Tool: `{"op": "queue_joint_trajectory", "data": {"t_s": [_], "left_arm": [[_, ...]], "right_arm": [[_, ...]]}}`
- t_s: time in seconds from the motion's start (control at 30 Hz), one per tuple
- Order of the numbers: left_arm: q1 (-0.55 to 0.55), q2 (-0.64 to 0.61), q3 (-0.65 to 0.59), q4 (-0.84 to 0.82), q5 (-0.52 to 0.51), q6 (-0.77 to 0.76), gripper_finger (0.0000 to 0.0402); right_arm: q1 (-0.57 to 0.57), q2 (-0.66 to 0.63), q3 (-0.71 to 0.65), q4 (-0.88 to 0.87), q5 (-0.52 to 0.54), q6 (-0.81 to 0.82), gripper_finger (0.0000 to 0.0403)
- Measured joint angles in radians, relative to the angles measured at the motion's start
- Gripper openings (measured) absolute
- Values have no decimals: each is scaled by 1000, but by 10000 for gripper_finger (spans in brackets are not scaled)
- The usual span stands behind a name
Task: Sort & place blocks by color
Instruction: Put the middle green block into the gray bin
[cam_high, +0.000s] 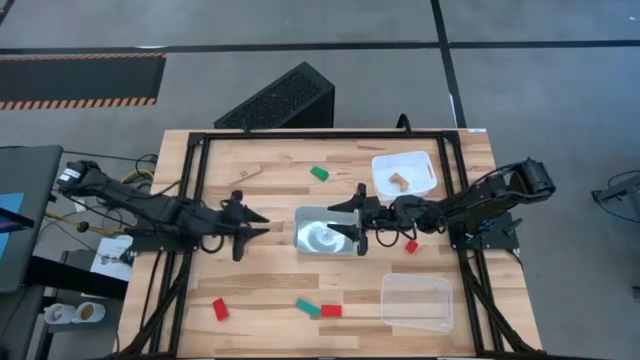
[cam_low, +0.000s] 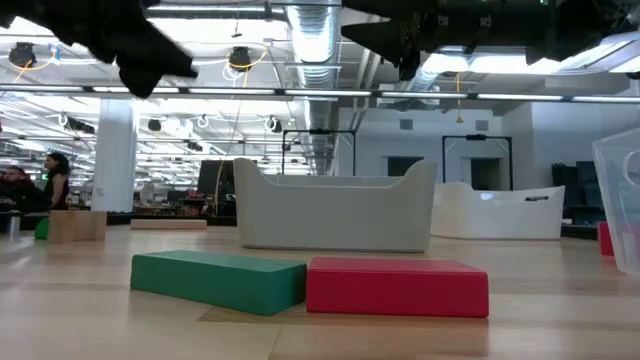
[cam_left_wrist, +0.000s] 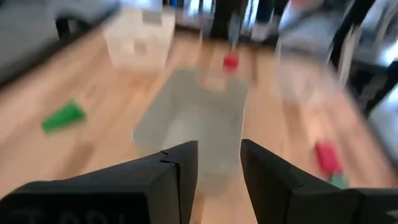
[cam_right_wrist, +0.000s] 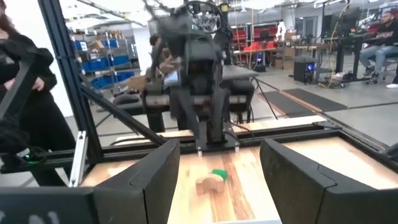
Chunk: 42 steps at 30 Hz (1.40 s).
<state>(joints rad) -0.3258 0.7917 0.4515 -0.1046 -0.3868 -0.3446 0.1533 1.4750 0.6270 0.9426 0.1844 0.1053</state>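
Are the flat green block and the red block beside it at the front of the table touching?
Touching. The low view shows the green block butted end-on against the red block, no gap at the seam.

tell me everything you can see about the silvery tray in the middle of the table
The silvery tray is a small rectangular tub with rounded corners and a shiny, reflective inside, sitting flat on the wooden table near its centre. No block shows inside it. The right gripper hangs open over its right edge; the left gripper sits just off its left side, apart.

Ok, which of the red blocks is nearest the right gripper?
The red block beside the right gripper's arm, right of the silvery tray. The other two red blocks lie along the table's near edge.
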Motion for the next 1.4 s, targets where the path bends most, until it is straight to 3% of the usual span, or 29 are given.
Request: {"op": "queue_joint_trajectory", "data": {"t_s": [0.2, 0.33, 0.53, 0.97, 1.13, 1.4], "left_arm": [[-34, 127, 102, -352, 15, -178, 109], [-56, 165, 123, -445, 42, -220, 109], [-74, 169, 124, -452, 102, -271, 125], [-70, 169, 124, -524, 121, -355, 261], [-53, 177, 119, -561, 197, -361, 271], [-52, 177, 101, -569, 195, -361, 271]], "right_arm": [[25, -42, 1, -35, 0, -6, 245], [37, -73, 0, -60, 0, -9, 245], [42, -101, 0, -91, 0, -28, 245], [41, -102, 0, -85, 2, -27, 245], [41, -102, 0, -88, 3, -27, 245], [41, -102, 0, -89, 4, -27, 245]]}}
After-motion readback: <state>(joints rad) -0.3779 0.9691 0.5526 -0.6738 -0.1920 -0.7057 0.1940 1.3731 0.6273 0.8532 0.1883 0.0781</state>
